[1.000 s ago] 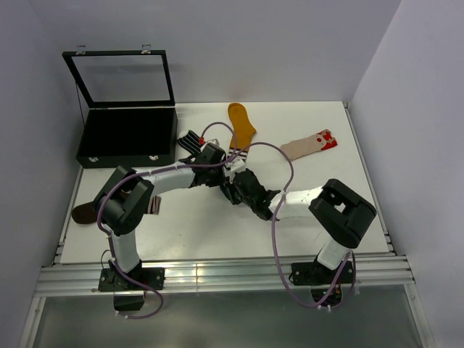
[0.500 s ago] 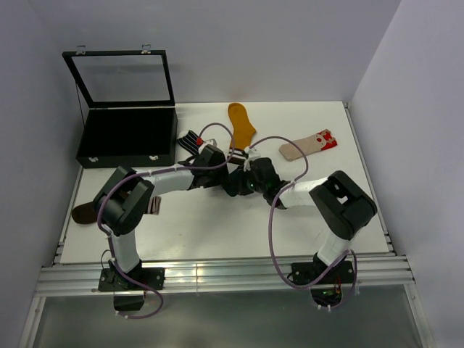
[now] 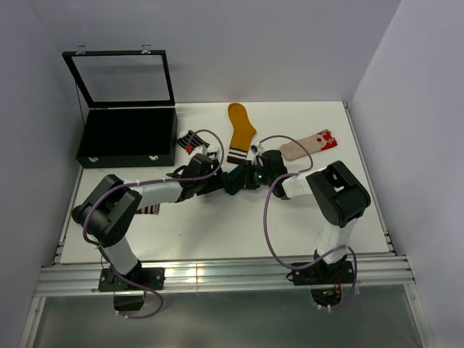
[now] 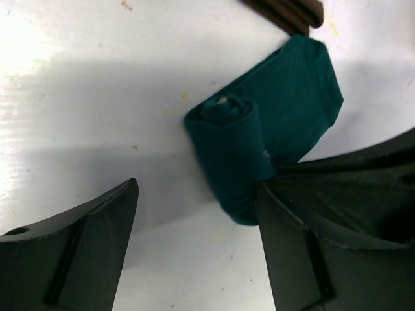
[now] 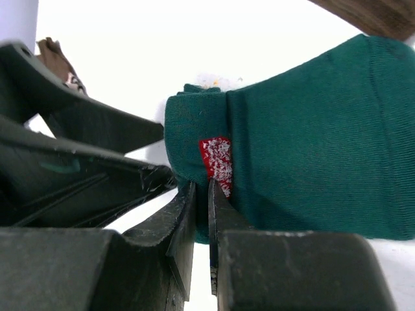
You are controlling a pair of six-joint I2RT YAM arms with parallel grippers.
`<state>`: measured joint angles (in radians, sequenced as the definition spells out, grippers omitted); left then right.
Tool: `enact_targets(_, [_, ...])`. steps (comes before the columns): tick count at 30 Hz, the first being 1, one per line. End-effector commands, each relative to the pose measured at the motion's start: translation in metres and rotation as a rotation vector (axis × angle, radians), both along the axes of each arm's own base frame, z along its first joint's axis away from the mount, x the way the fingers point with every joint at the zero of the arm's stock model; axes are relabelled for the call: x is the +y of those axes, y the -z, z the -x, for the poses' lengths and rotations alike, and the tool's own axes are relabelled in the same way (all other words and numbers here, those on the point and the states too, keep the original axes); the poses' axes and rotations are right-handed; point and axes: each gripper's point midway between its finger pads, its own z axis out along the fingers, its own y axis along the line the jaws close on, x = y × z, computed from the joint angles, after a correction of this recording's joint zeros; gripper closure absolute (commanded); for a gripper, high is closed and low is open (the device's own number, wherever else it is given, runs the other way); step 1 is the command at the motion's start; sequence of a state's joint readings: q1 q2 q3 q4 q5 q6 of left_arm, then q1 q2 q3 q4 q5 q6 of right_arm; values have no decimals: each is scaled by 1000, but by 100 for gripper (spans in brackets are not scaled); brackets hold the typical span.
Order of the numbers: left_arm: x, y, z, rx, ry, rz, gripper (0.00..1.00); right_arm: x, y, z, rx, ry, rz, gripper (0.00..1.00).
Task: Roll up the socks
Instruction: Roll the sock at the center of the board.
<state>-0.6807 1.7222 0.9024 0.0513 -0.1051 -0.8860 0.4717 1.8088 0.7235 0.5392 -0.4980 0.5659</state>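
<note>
"Where's the one they're working on?"

"Mid-table. The dark teal fabric sock [image 4: 285,110] lies on the white tabletop [image 3: 217,232], right between the two arms. One end is wound into a short, tight roll, and the rest lies flat beyond it."

"Is the left gripper [image 4: 198,186] holding it?"

"No. Its jaws stand wide apart, low over the table. The roll sits in the gap, up against the right-hand jaw and well clear of the other one."

"And the right gripper [image 5: 201,188]?"

"Its jaws are nearly together, pinching the sock's lower edge just under a small red-and-white patch on the fabric. It comes at the sock from the side opposite the left gripper."

"The other socks?"

"They're farther back. The long mustard-yellow sock with a striped cuff [image 3: 240,125] lies flat, cuff end nearest the grippers. The beige sock with a red-and-white end [image 3: 304,146] lies to its right, and the short black-and-white striped sock [image 3: 191,139] to its left. That one is just beside the black box with its clear lid standing open [image 3: 127,138]."
</note>
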Motion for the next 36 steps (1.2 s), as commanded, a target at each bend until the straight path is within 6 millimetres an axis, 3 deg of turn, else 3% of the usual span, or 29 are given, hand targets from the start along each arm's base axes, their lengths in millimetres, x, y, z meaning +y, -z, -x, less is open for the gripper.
enact_targets(1, [-5,-17,-3,-50,-5,99,22,-10,24,6,128,21,20,90])
enact_targets(16, [-6,-31,-26,-127,-52,245,27,-13,37,5,201,13,22,90])
enact_targets(28, [-7,16,-28,-25,-44,168,43,-14,38,1,196,15,35,87])
enact_targets(32, [-8,22,-30,-6,-44,151,48,-16,37,0,188,18,52,86])
enact_targets(36, [-7,29,-29,31,-47,125,62,-21,34,-2,155,32,84,81])
